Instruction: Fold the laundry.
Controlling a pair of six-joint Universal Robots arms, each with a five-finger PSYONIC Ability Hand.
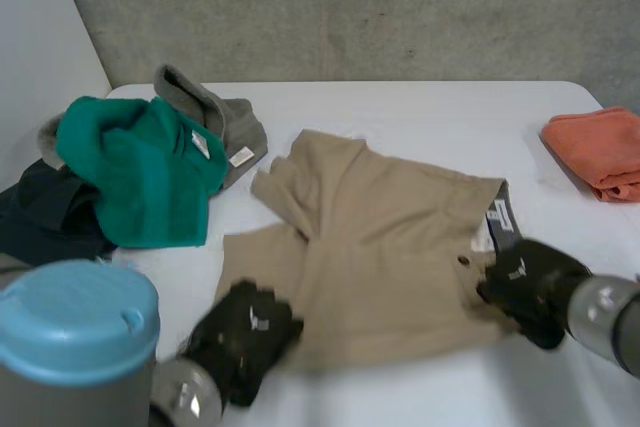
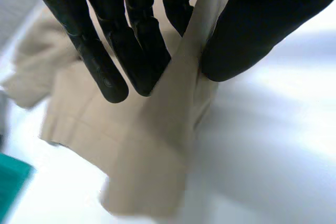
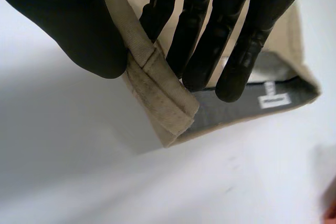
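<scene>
Shorts (image 1: 380, 247), tan, lying mostly flat on the desk (image 1: 420, 112), with the waistband (image 3: 157, 95) toward the robot's right and the leg ends toward its left; the far leg is rumpled.

Left robot hand (image 1: 245, 337): closed on the near leg end. The cloth is pinched between thumb (image 2: 262, 24) and fingers (image 2: 136, 51), so a ridge of fabric stands up between them, and the rest of that leg trails down to the desk.

Right robot hand (image 1: 525, 287): closed on the near corner of the waistband. The doubled band is clamped between thumb and fingers, with grey lining and a white label (image 3: 274, 100) showing just beyond the fingertips.

Both grips sit on the edge nearest the robot.

Step in hand, as I read it: spreading the shorts flat before folding, with both near corners secured and no fold yet laid.

Next move, in my judgement: I would lay the near edge down toward the robot, then straighten the rumpled far leg with the left hand. The two hands should come down level so the cloth lies flat without twisting, and I would release only once the near edge is down.

Waiting at the desk's left, heaped together: a green cloth (image 1: 140, 177), a grey garment (image 1: 225, 117) and a dark garment (image 1: 40, 217). At the far right, well apart from the shorts, lies a folded orange towel (image 1: 600, 152).
</scene>
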